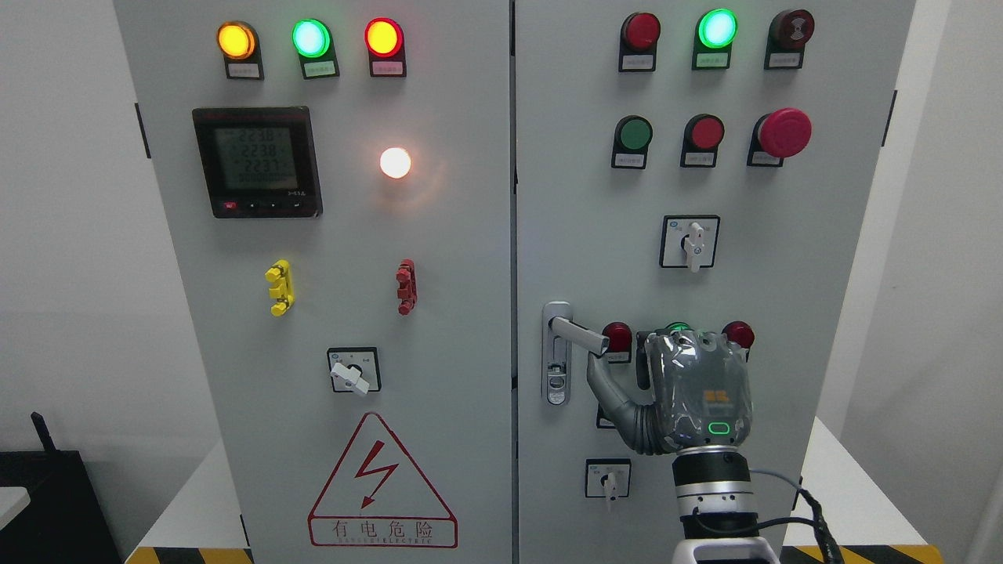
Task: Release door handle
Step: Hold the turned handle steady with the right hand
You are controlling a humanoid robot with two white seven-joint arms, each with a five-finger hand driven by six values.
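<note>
The silver lever handle [578, 334] sits on the left edge of the right cabinet door [783, 188], its lever pointing right and slightly down. My right hand [658, 364] is raised just right of it, back of the hand toward the camera. The thumb [603, 384] is spread out to the left, with its tip right under the lever's free end, touching or nearly touching it. The other fingers point at the door beside the lever and do not wrap it. The hand holds nothing. My left arm does not show.
Behind the hand are red and green lamps [617, 337]. A rotary switch [607, 479] sits below the hand, another [690, 243] above it. The left door [329, 235] carries a meter [257, 161], lamps and a warning triangle [382, 486]. White table edges flank the cabinet.
</note>
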